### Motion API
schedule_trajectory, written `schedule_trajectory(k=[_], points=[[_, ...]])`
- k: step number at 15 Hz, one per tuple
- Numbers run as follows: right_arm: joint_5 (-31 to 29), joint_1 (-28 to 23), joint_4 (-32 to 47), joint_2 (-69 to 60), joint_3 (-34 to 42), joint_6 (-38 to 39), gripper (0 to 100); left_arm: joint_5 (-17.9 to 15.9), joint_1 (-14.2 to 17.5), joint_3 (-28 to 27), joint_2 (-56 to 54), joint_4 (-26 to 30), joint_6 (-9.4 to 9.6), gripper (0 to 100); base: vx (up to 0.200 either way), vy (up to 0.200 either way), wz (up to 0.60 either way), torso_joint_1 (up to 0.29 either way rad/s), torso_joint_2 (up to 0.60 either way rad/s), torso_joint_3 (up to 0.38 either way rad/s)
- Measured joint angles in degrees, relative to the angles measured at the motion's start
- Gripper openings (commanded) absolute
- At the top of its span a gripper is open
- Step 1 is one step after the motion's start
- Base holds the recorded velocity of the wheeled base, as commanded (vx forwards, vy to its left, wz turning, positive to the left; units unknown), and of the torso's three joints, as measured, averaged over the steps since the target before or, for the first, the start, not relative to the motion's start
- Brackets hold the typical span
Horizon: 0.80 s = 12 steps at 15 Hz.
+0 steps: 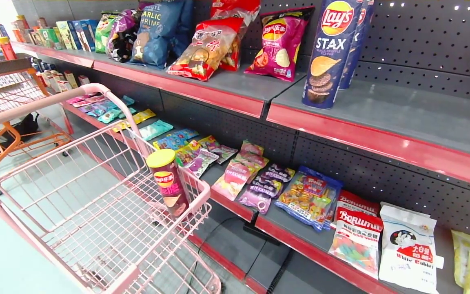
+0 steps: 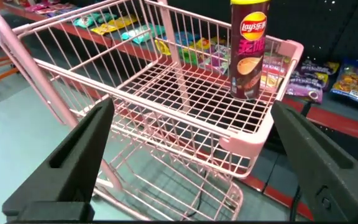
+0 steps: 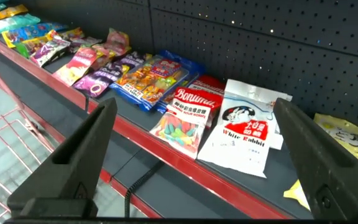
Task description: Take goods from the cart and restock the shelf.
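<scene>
Head view: cylindrical can, wire cart

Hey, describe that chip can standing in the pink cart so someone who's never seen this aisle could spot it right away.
Find the pink shopping cart parked beside the red-edged shelves. In its corner nearest the shelves one chip can stands upright, alone in the basket. It is dark maroon with a yellow lid, unlike the blue cans on the upper shelf.
</scene>
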Motion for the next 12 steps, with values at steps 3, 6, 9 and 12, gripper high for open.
schedule_trajectory(k=[3, 6, 9, 12], points=[[0.0, 0.0, 0.0, 0.0, 0.0, 0.0, 100, 0.0, -0.1, -1.2, 0.3, -0.4, -0.38, 100, 0.0, 0.0, 0.0, 0.0, 0.0, 0.0], [0.0, 0.0, 0.0, 0.0, 0.0, 0.0, 100, -0.2, -0.9, -11.8, 6.5, -0.8, -3.75, 100, 0.0, 0.0, 0.0, 0.0, 0.0, 0.0], [0.0, 0.0, 0.0, 0.0, 0.0, 0.0, 100, -1.2, -1.7, -23.8, 25.7, -3.1, -6.77, 100, 0.0, 0.0, 0.0, 0.0, 0.0, 0.0], [0.0, 0.0, 0.0, 0.0, 0.0, 0.0, 100, -5.5, -2.1, -28.3, 48.3, -15.3, -8.25, 100, 0.0, 0.0, 0.0, 0.0, 0.0, 0.0]])
